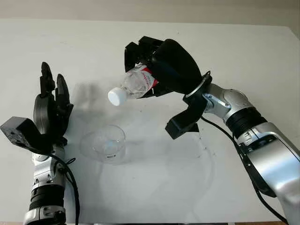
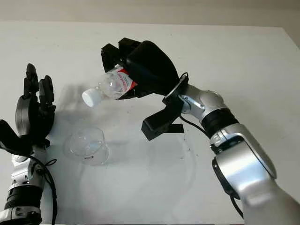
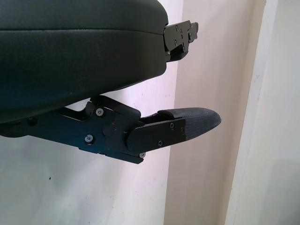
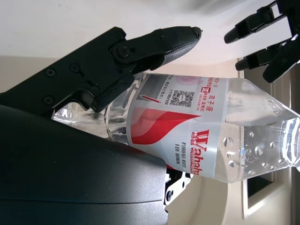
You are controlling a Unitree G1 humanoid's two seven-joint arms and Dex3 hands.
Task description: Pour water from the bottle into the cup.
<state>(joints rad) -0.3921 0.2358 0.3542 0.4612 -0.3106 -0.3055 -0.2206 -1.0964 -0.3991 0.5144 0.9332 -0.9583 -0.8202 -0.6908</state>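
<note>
Left eye view showed my right robot hand [image 1: 154,65] clamped around the bottle [image 1: 136,83], tipped so its white cap [image 1: 117,96] hung above and just behind the clear cup [image 1: 104,143] on the white worktop [image 1: 243,51], I judged to line up a pour. My left robot hand [image 1: 49,105] was open beside the cup, holding nothing. My fingers hid the bottle's base; the cap looked still on.

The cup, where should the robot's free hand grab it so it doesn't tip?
Probably around the side wall of the cup, coming from the left hand's side. It stands upright, clear and low, mouth open, so a sideways wrap keeps the opening free under the tilted bottle.
</note>
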